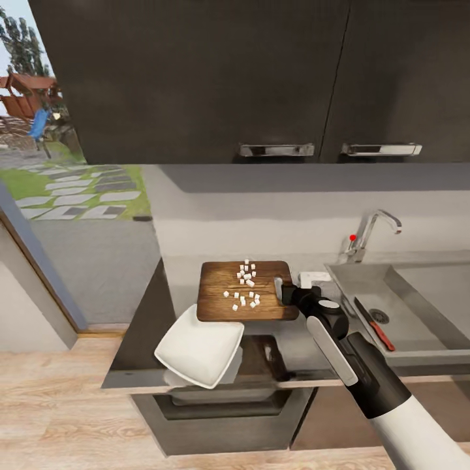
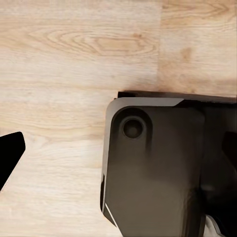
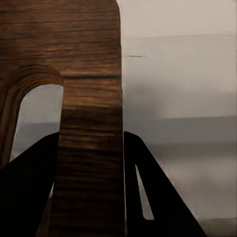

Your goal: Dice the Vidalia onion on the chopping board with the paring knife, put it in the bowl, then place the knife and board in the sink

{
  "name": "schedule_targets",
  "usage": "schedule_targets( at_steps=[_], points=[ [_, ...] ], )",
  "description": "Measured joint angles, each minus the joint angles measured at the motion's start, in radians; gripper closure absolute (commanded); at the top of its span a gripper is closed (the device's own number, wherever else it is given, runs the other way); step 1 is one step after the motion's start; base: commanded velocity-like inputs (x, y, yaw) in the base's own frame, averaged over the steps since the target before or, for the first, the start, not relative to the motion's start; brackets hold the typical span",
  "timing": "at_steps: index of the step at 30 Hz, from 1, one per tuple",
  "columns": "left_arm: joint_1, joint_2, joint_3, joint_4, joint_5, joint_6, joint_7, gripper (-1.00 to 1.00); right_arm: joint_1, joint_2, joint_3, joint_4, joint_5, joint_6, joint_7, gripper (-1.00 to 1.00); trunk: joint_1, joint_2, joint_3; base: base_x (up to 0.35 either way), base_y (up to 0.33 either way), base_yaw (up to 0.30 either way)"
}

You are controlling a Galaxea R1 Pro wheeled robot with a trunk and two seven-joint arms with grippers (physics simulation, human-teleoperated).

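Observation:
The dark wooden chopping board (image 1: 248, 292) carries several small white cubes of diced onion (image 1: 245, 284). My right gripper (image 1: 282, 290) is shut on the board's handle-slot end. In the right wrist view the board (image 3: 89, 98) runs between the two dark fingers (image 3: 148, 187). The white squarish bowl (image 1: 199, 356) sits at the countertop's (image 1: 140, 339) front edge, its rim just under the board's near left corner. The paring knife (image 1: 374, 323), with a dark blade and red handle, lies in the sink (image 1: 424, 287). My left gripper (image 2: 118, 153) hangs open over the floor.
A chrome tap (image 1: 375, 228) with a red knob stands behind the sink. Dark wall cabinets (image 1: 261, 78) hang above the counter. A doorway to a garden (image 1: 72, 189) opens at the left. Wooden floor (image 2: 74, 59) and the robot's dark base (image 2: 158, 173) lie below the left gripper.

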Motion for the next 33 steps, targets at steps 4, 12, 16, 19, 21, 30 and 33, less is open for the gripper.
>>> schedule_targets(
  at_steps=[4, 12, 16, 19, 21, 30, 33],
  points=[
    [0.000, 0.000, 0.000, 0.000, 0.000, 0.000, 0.000, -1.00, 0.000, 0.000, 0.000, 0.000, 0.000, 0.000, 0.000, 1.00, 0.000, 0.000, 0.007, 0.000, 0.309, 0.000],
    [0.000, 0.000, 0.000, 0.000, 0.000, 0.000, 0.000, -1.00, 0.000, 0.000, 0.000, 0.000, -0.003, 0.000, 0.000, 1.00, 0.000, 0.000, 0.019, 0.000, 0.304, 0.000],
    [0.000, 0.000, 0.000, 0.000, 0.000, 0.000, 0.000, -1.00, 0.000, 0.000, 0.000, 0.000, -0.001, 0.000, 0.000, 1.00, 0.000, 0.000, 0.026, 0.000, 0.172, 0.000],
    [0.000, 0.000, 0.000, 0.000, 0.000, 0.000, 0.000, -1.00, 0.000, 0.000, 0.000, 0.001, 0.002, 0.000, 0.001, 1.00, 0.000, 0.000, 0.031, 0.000, 0.030, 0.000],
    [0.000, 0.000, 0.000, 0.000, 0.000, 0.000, 0.000, -1.00, 0.000, 0.000, 0.000, 0.001, 0.003, 0.000, 0.001, 1.00, 0.000, 0.000, 0.034, 0.000, 0.006, 0.000],
    [0.000, 0.000, 0.000, 0.002, 0.000, 0.000, 0.000, -1.00, 0.000, 0.000, 0.000, 0.004, 0.007, -0.010, 0.003, 1.00, 0.000, 0.000, 0.049, 0.000, 0.000, 0.000],
    [0.000, 0.000, 0.000, 0.002, 0.000, 0.000, 0.000, -1.00, 0.000, 0.000, 0.000, 0.005, 0.007, -0.010, 0.003, 1.00, 0.000, 0.000, 0.054, 0.000, 0.000, 0.000]
  ],
)
